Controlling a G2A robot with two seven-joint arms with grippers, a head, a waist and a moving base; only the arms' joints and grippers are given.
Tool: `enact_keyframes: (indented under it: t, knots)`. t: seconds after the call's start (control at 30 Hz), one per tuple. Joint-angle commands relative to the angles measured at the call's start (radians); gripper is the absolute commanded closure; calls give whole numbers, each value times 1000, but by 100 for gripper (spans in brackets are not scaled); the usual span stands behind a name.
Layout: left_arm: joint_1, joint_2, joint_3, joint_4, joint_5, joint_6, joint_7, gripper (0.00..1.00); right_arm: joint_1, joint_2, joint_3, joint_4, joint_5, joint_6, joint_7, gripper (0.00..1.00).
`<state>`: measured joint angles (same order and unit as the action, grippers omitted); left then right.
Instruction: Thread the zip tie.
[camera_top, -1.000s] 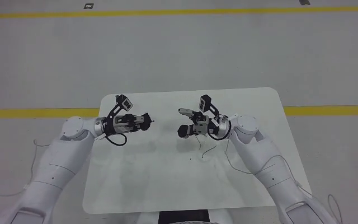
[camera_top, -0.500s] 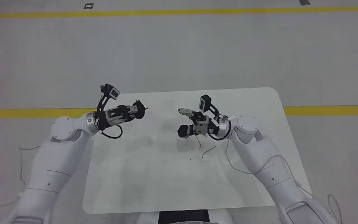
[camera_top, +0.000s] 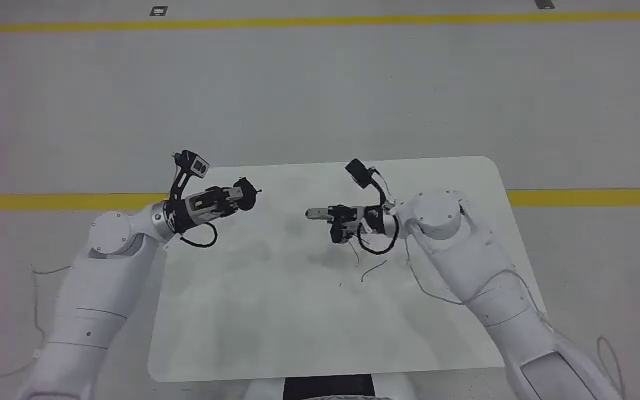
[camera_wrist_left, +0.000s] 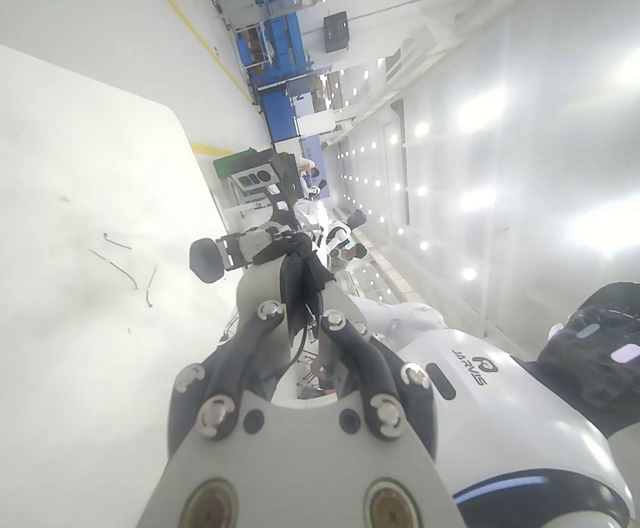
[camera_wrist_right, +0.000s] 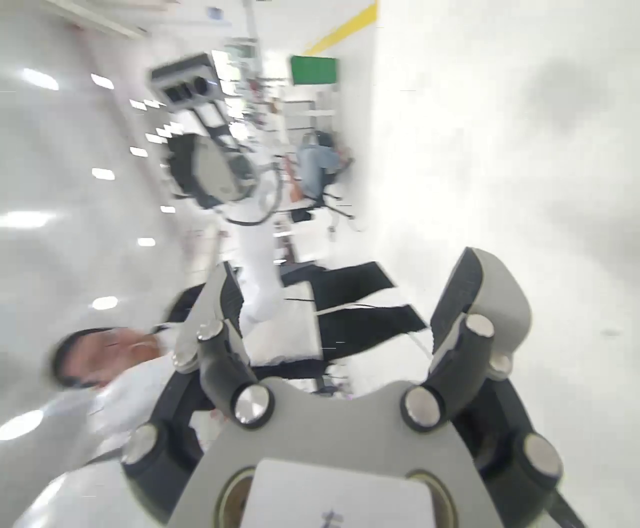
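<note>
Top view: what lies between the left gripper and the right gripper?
Bare table between left gripper and right gripper, as the top view shows; the loose zip ties lie off that line, nearer the robot.

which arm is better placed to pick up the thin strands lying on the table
Right. The right hand, open, hangs above the table, close to the thin strands. The left hand, shut, sits near the table's far left corner, farther from them.

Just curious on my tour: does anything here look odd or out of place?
A few thin bent strands lie scattered loose on the table near the open, empty right end effector; possibly zip ties.
</note>
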<state>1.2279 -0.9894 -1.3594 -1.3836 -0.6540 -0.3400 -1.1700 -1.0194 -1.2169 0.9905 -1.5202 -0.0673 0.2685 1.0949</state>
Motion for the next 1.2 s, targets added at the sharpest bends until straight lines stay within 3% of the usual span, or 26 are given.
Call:
enact_keyframes:
  t: [0.0, 0.17, 0.53, 0.6, 0.8, 0.87, 0.93, 1.17]
  knots:
    - [0, 0, 0, 0, 0, 0, 0, 100, 21, 7, -30, -33, -169, 23, 58, 0]
    - [0, 0, 0, 0, 0, 0, 0, 100, 60, 13, -116, -52, -354, 34, 158, 0]
    - [0, 0, 0, 0, 0, 0, 0, 100, 58, 13, -117, -52, -356, 30, 152, 0]
    - [0, 0, 0, 0, 0, 0, 0, 100, 57, 12, -142, -53, -399, -4, 129, 0]
    - [0, 0, 0, 0, 0, 0, 0, 100, 99, -4, -235, -23, -526, -27, 99, 0]
    - [0, 0, 0, 0, 0, 0, 0, 100, 111, -11, -259, -9, -553, -27, 93, 0]
    - [0, 0, 0, 0, 0, 0, 0, 100, 125, -16, -286, 15, -625, 11, 82, 0]
    - [0, 0, 0, 0, 0, 0, 0, 100, 125, -17, -288, 16, -631, 19, 80, 0]
